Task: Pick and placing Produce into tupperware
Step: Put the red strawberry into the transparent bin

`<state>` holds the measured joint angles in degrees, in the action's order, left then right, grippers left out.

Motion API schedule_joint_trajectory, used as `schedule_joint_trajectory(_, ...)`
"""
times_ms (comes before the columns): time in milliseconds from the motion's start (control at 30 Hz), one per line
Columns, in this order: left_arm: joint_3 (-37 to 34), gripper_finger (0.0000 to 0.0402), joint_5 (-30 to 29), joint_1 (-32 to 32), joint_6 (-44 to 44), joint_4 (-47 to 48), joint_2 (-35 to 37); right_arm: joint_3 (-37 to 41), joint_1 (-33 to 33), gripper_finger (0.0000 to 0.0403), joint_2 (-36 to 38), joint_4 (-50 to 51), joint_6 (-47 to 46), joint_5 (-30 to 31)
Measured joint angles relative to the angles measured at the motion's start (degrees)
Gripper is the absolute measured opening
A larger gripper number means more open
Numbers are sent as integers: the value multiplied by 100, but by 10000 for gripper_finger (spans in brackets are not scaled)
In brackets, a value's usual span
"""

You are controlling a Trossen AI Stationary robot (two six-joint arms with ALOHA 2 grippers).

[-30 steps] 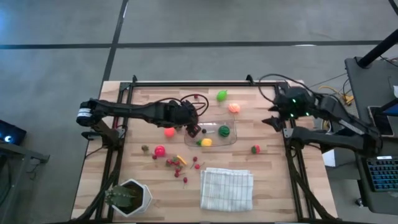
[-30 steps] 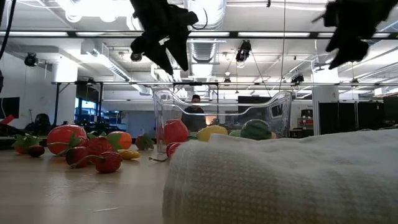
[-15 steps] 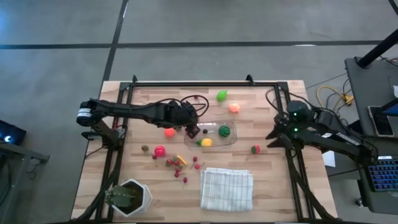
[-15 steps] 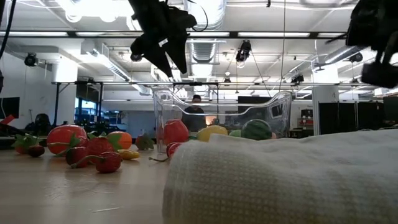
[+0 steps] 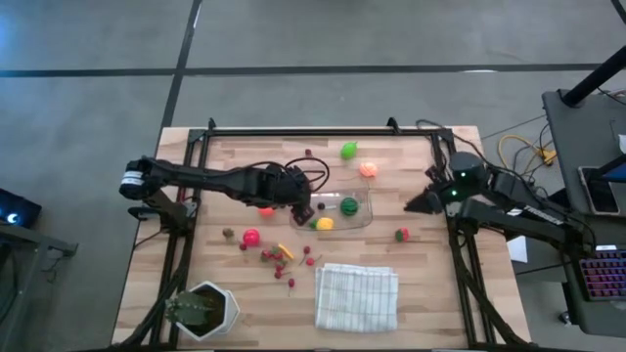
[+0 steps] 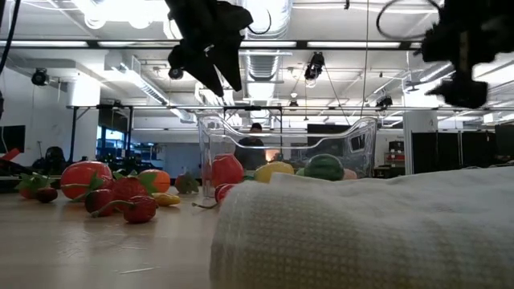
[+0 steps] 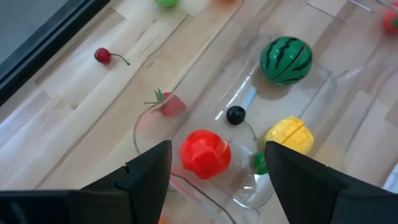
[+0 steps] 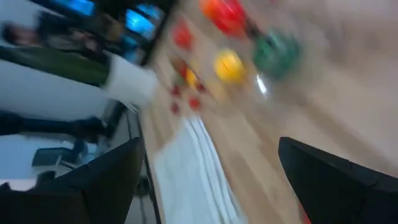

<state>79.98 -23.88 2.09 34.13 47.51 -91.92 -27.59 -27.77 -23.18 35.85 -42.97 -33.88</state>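
Pale wooden planks make up the table point(image 5: 411, 264), framed by black rails, with grey floor beyond it. Near its middle lies the clear tupperware point(image 5: 364, 217), holding a striped dark green ball point(image 5: 350, 205), a yellow piece point(image 5: 325, 224), a small black ball point(image 7: 235, 114) and a red piece point(image 7: 205, 153) at its end nearer the left arm. The left gripper point(image 5: 299, 197) hangs over that end, jaws apart and empty, the red piece directly below them in the left wrist view. More produce lies loose: a green piece point(image 5: 348, 150) and an orange one point(image 5: 368, 169) toward the far edge, a pink ball point(image 5: 251, 237), a cluster of small red berries point(image 5: 279, 259), and a red piece point(image 5: 402, 235) near the right arm. A folded white cloth point(image 5: 357, 295) sits at the near edge and fills the low view's foreground, hiding the tupperware's base. A potted plant point(image 5: 201, 309) stands at the near left corner. The right gripper point(image 5: 419, 202) is in motion off the tupperware's right end, fingers wide and empty; its wrist view is blurred, showing only smeared colours.
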Motion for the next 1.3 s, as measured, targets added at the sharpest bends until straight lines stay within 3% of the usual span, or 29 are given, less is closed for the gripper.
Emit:
schedule_joint_trajectory(100,-51,242,0,78,-2,0,0,0,27,363,0,-1259,480,-92)
schedule_joint_trajectory(233,-104,242,4,169,-4,13,0,-7,237,363,-26,-2940,2438,-462)
schedule_joint_trajectory(333,-107,242,2,265,-4,8,0,-18,436,363,-22,-3337,3627,-530)
schedule_joint_trajectory(500,-149,242,4,486,1,5,0,-119,598,363,-188,-1992,2699,53)
schedule_joint_trajectory(667,-243,242,0,601,298,2,2,-345,1033,363,-566,-255,3330,-127)
schedule_joint_trajectory(933,-351,242,4,629,319,2,9,-751,2038,363,-1367,-132,3731,4)
schedule_joint_trajectory(1133,-351,242,2,629,308,-13,13,-1205,2728,363,-2205,596,3700,1053)
schedule_joint_trajectory(1300,-351,242,2,629,304,-20,13,-1461,2939,363,-3057,1830,2666,2344)
